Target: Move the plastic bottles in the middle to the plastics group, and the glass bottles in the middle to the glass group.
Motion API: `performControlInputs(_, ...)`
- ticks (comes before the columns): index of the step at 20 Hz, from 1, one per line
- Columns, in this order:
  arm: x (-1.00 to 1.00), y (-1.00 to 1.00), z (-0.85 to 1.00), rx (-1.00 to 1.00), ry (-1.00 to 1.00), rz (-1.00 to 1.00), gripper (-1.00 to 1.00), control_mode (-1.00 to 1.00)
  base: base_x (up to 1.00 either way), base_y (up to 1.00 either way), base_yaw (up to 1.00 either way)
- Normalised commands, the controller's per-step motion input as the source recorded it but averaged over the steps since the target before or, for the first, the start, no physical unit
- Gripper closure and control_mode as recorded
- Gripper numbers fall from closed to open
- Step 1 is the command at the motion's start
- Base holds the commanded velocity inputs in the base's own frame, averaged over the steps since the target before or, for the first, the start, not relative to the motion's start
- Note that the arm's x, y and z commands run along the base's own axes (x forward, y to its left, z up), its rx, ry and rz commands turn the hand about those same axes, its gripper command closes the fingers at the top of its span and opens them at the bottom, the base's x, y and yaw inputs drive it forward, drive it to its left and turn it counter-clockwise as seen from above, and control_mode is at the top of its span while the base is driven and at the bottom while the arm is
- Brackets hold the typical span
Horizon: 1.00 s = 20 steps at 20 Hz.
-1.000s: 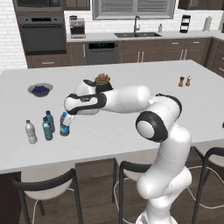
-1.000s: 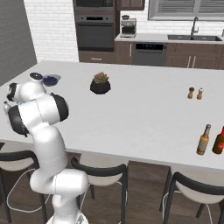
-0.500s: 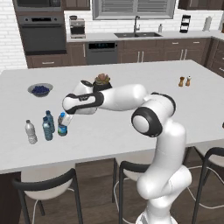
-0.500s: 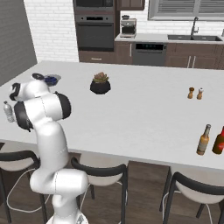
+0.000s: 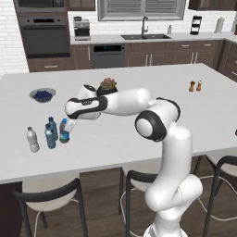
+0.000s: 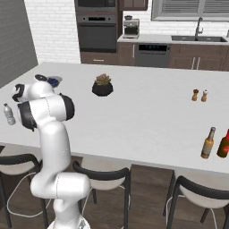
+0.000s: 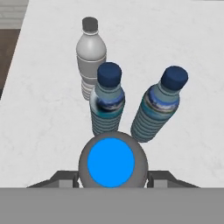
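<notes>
You see a large white counter (image 5: 139, 78) that carries everything. Near its left edge stand a clear whitish bottle (image 5: 32, 139) and two blue water bottles (image 5: 50, 136) close together; a third blue-capped bottle (image 5: 64, 132) is just beside them. Farther back there is a bowl of dark berries (image 5: 42, 95) and a potted plant (image 5: 108, 85). On the right side stand two small shakers (image 5: 195, 86). At the near right edge you find two amber glass bottles (image 6: 208, 143).

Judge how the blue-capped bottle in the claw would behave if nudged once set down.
The held bottle looks tall over a narrow base, so it probably tips easily. Its round ribbed body would likely roll if it fell. Two blue-capped bottles stand close ahead, so a topple might knock them.
</notes>
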Motion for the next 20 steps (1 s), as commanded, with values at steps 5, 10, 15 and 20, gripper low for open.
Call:
performControlInputs(5, 0.05, 0.12, -0.1, 0.0, 0.0, 0.02, 1.0, -1.0, 0.0, 0.0, 0.0)
performControlInputs(10, 0.0, 0.0, -0.02, -0.01, 0.0, 0.0, 1.0, -1.0, 0.0, 0.0, 0.0)
performControlInputs(15, 0.0, 0.0, 0.01, -0.05, 0.02, 0.0, 1.0, -1.0, 0.0, 0.0, 0.0)
performControlInputs(20, 0.07, 0.02, 0.15, -0.13, 0.05, 0.0, 1.0, -1.0, 0.0, 0.0, 0.0)
